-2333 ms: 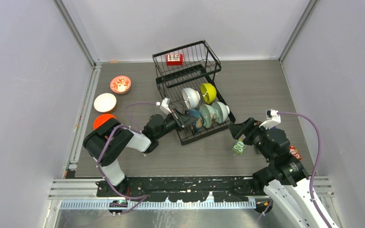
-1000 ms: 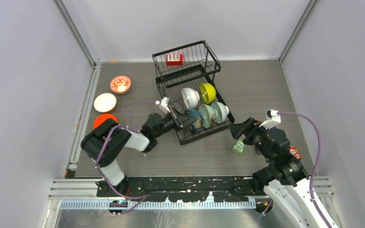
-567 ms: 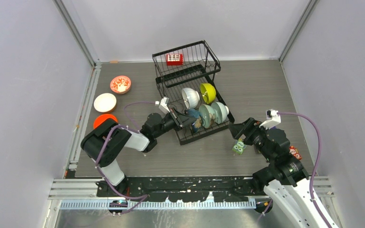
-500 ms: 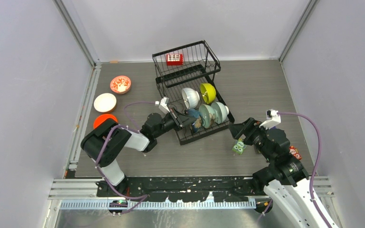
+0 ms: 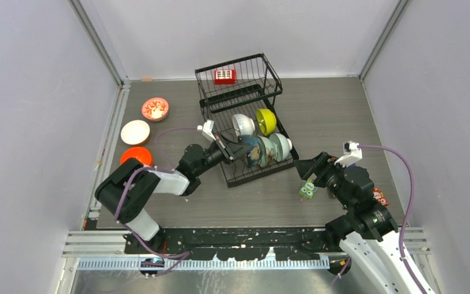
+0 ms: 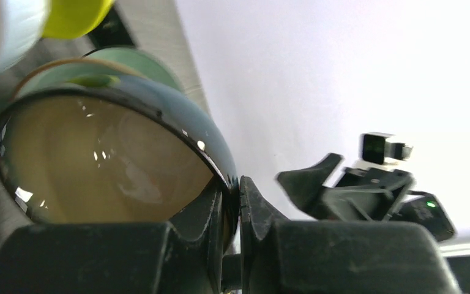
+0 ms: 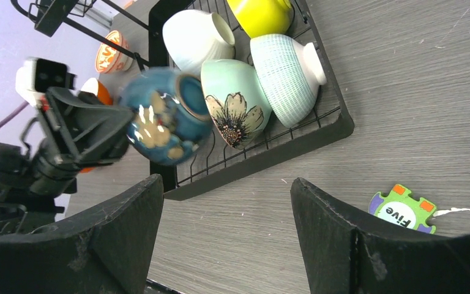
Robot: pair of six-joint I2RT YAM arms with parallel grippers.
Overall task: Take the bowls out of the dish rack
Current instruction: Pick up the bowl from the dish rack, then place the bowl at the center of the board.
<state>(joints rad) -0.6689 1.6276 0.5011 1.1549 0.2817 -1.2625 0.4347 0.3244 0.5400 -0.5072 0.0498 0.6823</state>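
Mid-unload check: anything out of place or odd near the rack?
Nothing spilled. The dark blue bowl hangs tilted by its rim in the left pincer. Strays: a green "Five" puzzle piece on the table beside the open right pincer, and a red tag in the upper basket of the dish rack.

Tipped on edge in black rack (image 7: 263,162): mint (image 7: 235,101), ribbed (image 7: 284,52), plain white (image 7: 196,37), yellow (image 7: 260,12) bowls. Upright well left of it: patterned (image 5: 155,109), pale (image 5: 135,131), orange (image 5: 134,154).
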